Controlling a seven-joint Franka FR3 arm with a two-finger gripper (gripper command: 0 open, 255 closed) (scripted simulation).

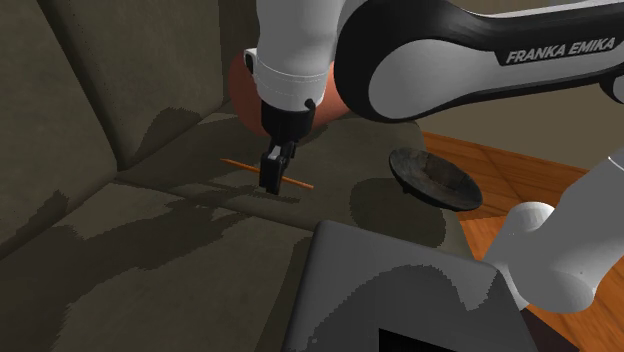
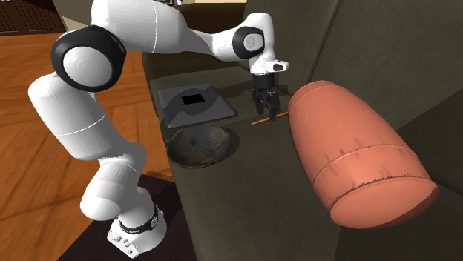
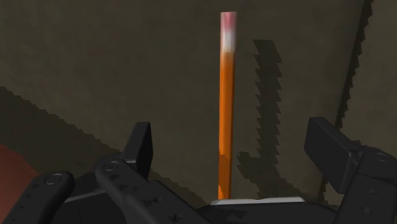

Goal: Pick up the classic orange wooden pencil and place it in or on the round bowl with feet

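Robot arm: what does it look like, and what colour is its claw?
The arm is made of fat, rounded white tubes with dark joints. "FRANKA EMIKA" lettering is printed in white on a dark band. The claw is all black with two fingers.

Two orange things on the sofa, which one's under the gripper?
The thin orange pencil, lying flat right below the open gripper. The fat salmon bolster cushion lies apart from it, off to the side.
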